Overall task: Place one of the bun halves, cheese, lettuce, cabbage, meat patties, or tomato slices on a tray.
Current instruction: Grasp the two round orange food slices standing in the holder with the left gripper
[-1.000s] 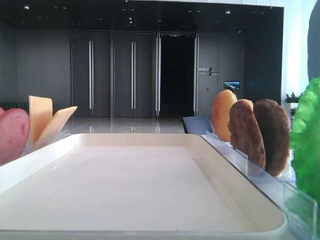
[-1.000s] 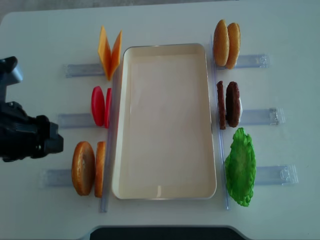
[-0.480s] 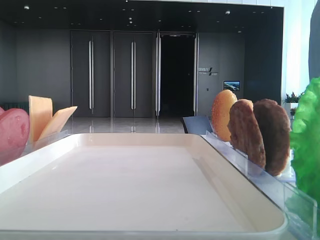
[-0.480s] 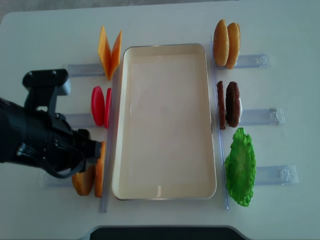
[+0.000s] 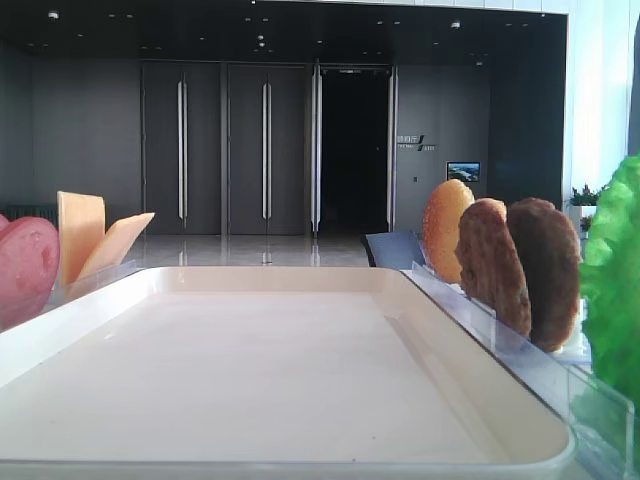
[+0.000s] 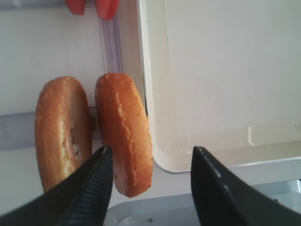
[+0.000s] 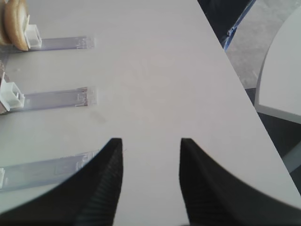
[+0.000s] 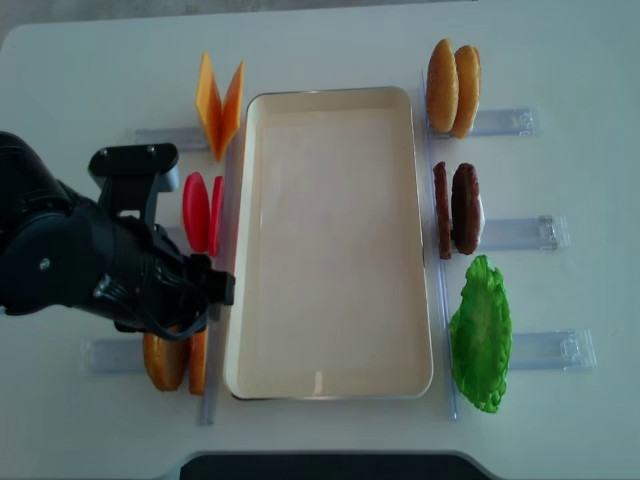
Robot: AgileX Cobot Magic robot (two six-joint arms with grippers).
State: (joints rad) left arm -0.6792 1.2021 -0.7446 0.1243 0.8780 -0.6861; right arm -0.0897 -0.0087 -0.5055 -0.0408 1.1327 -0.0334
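My left gripper (image 6: 151,153) hangs open over two bun halves standing on edge at the tray's front left corner. The inner bun half (image 6: 124,134) sits between the fingers, close to the left finger (image 6: 94,188) and well apart from the right one. The outer bun half (image 6: 63,132) is outside the jaws. The cream tray (image 8: 330,95) holds nothing. Cheese (image 8: 220,100) and tomato slices (image 8: 197,210) stand left of it. Two more bun halves (image 8: 453,85), meat patties (image 8: 458,208) and lettuce (image 8: 482,330) are on its right. My right gripper (image 7: 150,143) is open over bare table.
Clear plastic racks (image 8: 520,232) hold the ingredients along both long sides of the tray. My black left arm (image 8: 90,260) covers most of the middle left rack. The table's right edge (image 7: 225,52) runs close to the right gripper.
My left arm has come in from the left edge and now sits over the front left bun halves. The right side has not changed.
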